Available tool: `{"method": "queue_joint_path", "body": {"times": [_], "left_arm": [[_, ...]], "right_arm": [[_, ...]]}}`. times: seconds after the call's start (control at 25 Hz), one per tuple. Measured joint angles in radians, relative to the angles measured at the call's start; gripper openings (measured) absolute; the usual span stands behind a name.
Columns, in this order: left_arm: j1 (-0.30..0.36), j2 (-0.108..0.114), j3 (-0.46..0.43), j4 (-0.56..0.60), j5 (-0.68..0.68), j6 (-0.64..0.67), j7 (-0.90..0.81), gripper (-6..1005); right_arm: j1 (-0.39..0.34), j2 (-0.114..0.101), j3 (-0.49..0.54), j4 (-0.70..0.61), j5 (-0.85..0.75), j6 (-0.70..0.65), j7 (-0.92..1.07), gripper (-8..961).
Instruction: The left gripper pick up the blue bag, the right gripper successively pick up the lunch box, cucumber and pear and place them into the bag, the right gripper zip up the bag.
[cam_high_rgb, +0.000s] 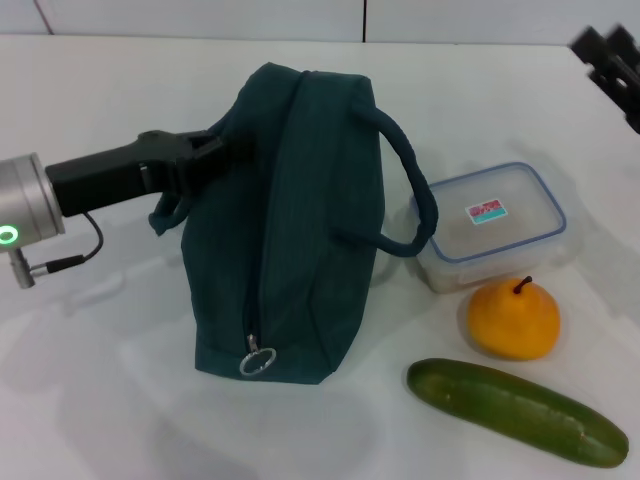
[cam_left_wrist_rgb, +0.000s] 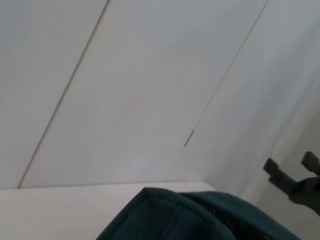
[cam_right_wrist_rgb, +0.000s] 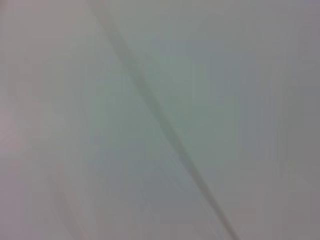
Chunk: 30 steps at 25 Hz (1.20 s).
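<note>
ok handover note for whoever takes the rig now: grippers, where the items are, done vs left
Left gripper: at the blue bag's upper left side, apparently shut on its fabric or handle there; bag stands upright on the table.
Right gripper: far right, away from the items; finger state unclear.
Lunch box, pear and cucumber sit on the table right of the bag.
Zipper pull sits low on the near end; whether the bag is open is unclear.
Done: bag gripped. Left: load all three items, then zip up.
</note>
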Motion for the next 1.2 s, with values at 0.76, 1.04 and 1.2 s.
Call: {"method": "queue_joint_path", "body": {"times": [0.76,1.04,1.2], "left_arm": [[0.008,0.0,0.041,-0.002,0.038,0.027,0.059,43],[0.007,-0.003,0.054,-0.002,0.037,0.033,0.069,44],[0.006,-0.005,0.075,-0.002,0.028,0.034,0.075,44]], "right_arm": [[-0.073,0.0,0.039,0.152,0.016,0.29,0.484,869],[-0.015,0.0,0.212,0.223,-0.199,0.347,0.499,869],[-0.017,0.0,0.413,0.23,-0.414,0.375,0.494,869]]}}
